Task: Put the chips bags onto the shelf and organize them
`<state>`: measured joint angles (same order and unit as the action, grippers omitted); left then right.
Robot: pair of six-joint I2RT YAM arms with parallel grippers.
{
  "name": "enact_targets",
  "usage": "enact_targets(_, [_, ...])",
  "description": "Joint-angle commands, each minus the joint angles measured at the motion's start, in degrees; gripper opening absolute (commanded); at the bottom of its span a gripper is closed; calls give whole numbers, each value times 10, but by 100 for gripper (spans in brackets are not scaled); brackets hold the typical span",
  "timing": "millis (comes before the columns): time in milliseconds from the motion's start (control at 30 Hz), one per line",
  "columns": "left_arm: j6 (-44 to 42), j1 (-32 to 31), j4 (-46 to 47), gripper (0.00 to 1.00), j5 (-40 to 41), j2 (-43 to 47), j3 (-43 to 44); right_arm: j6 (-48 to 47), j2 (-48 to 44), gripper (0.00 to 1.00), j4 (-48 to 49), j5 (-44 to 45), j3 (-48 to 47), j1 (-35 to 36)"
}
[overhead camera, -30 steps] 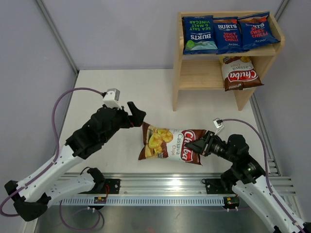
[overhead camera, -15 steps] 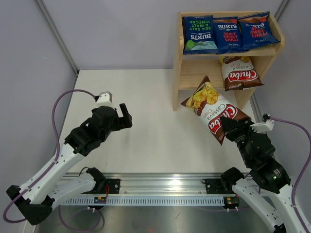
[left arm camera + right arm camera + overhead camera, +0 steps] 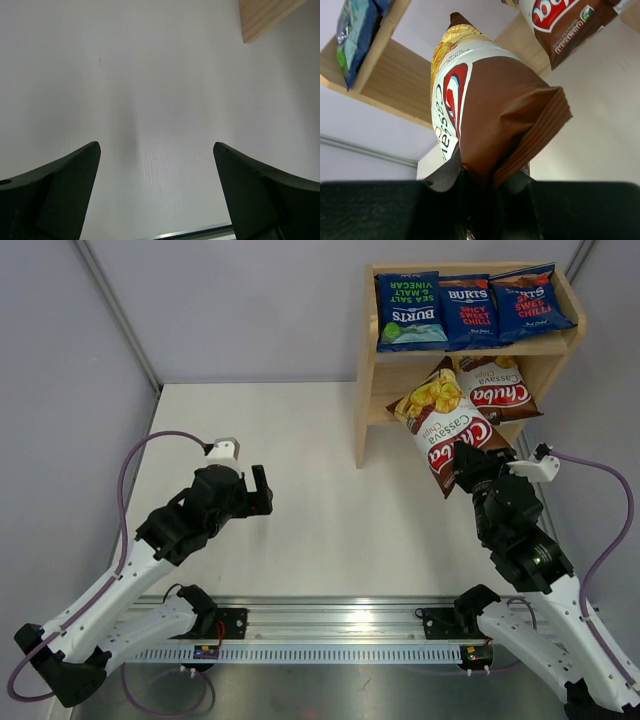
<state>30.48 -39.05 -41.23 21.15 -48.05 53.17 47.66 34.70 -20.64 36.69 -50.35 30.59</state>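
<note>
Held Chuba bag is in the air at the front of the shelf. It is tilted, with the chip-picture end up toward the lower tier opening and the brown sealed end down. The right gripper is clamped on that lower seam. In the right wrist view the fingers pinch the crimped edge of the bag at the gripper, with the wooden shelf just behind. Can't tell whether the bag's top touches the shelf board.

Second Chuba bag is on the lower tier, right side, leaning out over the front edge; it is just beside the held one in the top view.

The top tier has three bags in a row, side by side: green-lettered Burts bag on the left, middle Burts bag and right Burts bag, both red-lettered.

The left gripper is over the white table, well apart from the shelf. Its jaws are spread wide with nothing between them; the left wrist view shows only bare tabletop and one shelf corner.
</note>
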Motion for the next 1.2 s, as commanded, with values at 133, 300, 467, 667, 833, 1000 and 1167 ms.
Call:
enact_targets(133, [-13, 2, 19, 99, -34, 21, -22, 23, 76, 3, 177, 49, -26, -11])
enact_targets(300, [-15, 2, -2, 99, -40, 42, -18, 84, 124, 4, 275, 59, 37, -28])
enact_targets(467, [-75, 1, -71, 99, -82, 24, 15, 99, 187, 4, 375, 66, 46, -35])
enact_targets(667, [-103, 1, -64, 99, -59, 60, -1, 178, 304, 9, 440, 80, 38, -35])
enact_targets(833, [-97, 1, -41, 99, -62, 96, -27, 245, 375, 15, 445, 100, 23, -35])
enact_targets(1000, [-92, 1, -38, 99, -65, 108, -33, 283, 422, 22, 430, 95, -13, -35])
enact_targets(1167, [-89, 1, -34, 99, -62, 126, -37, 310, 464, 22, 420, 61, -43, -33])
